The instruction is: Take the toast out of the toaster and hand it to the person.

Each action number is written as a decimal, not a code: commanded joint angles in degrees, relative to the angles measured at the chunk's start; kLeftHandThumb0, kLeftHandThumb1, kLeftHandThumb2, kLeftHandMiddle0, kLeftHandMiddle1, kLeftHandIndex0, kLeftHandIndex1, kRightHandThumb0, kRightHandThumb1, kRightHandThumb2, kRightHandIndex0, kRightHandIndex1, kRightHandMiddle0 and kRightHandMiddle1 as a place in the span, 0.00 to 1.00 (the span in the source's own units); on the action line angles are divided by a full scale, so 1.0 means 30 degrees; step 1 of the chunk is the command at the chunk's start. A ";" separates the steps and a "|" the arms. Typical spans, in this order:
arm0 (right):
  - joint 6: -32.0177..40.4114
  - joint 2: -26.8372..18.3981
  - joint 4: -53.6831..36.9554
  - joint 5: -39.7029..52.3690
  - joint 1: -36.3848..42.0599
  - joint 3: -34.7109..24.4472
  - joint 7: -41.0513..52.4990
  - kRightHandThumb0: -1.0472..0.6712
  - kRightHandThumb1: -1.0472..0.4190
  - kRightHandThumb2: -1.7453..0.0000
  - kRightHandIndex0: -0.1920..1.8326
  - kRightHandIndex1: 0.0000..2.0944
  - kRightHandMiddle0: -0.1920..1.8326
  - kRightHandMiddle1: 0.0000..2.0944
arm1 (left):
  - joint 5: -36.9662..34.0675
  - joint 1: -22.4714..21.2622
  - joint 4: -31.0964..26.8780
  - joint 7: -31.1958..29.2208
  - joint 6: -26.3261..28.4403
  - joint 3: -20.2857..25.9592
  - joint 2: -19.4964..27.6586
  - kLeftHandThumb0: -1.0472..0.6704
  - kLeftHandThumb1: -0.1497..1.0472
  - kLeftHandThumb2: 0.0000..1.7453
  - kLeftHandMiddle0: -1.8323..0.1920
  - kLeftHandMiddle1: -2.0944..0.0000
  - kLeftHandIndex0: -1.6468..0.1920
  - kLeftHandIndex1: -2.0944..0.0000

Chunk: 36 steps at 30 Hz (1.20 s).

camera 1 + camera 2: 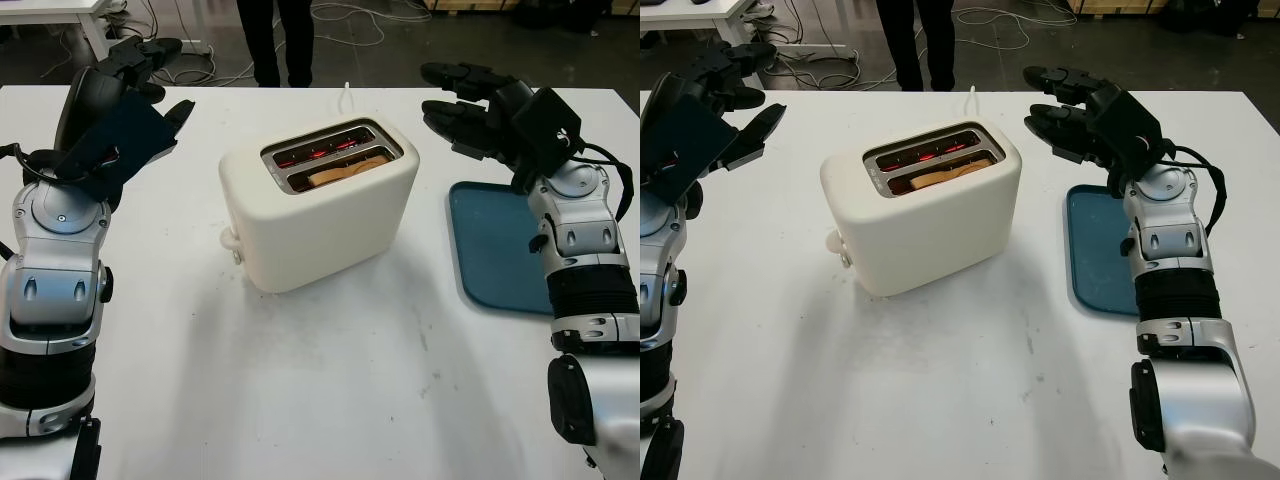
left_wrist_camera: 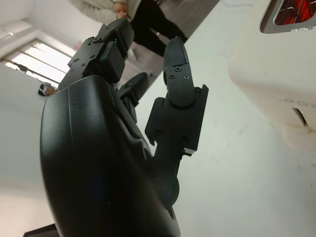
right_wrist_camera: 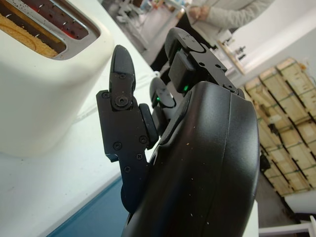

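Observation:
A cream two-slot toaster [image 1: 320, 205] stands in the middle of the white table [image 1: 330, 390]. One brown slice of toast [image 1: 345, 171] sits low in the nearer slot, while the far slot [image 1: 322, 148] glows red. My right hand [image 1: 462, 108] hovers open to the right of the toaster, level with its top, holding nothing. Far to the left, my left hand [image 1: 150, 75] is raised above the table, open as well. A person [image 1: 272, 40] in dark trousers stands beyond the table's far edge. The toast [image 3: 22, 30] and the person's light top [image 3: 227, 15] appear in the right wrist view.
A blue tray [image 1: 500, 245] lies on the table under my right forearm. A white cord [image 1: 347, 97] runs from behind the toaster to the far edge. Cables cover the floor past the table, and a white desk [image 1: 60, 12] stands at the back left.

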 commanded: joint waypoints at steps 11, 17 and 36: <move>-0.0358 -0.0128 -0.0045 0.0047 -0.0196 0.0013 0.0021 0.40 0.09 0.84 0.35 0.00 0.35 0.00 | 0.0034 -0.0066 0.0023 -0.0046 -0.0056 0.0152 -0.0106 0.39 0.89 0.25 0.91 0.53 0.74 0.84; -0.0222 -0.0083 -0.0231 0.0040 -0.0148 0.0014 -0.0062 0.40 0.09 0.84 0.35 0.00 0.35 0.00 | 0.0125 0.0026 0.0048 -0.0117 -0.0234 0.0128 0.0066 0.39 0.89 0.25 0.90 0.53 0.73 0.84; -0.0177 -0.0029 -0.0155 0.0057 -0.0112 0.0011 -0.0089 0.40 0.09 0.84 0.35 0.00 0.35 0.00 | 0.0261 0.0077 -0.0056 -0.0024 -0.0154 0.0024 0.0061 0.40 0.89 0.25 0.89 0.51 0.73 0.82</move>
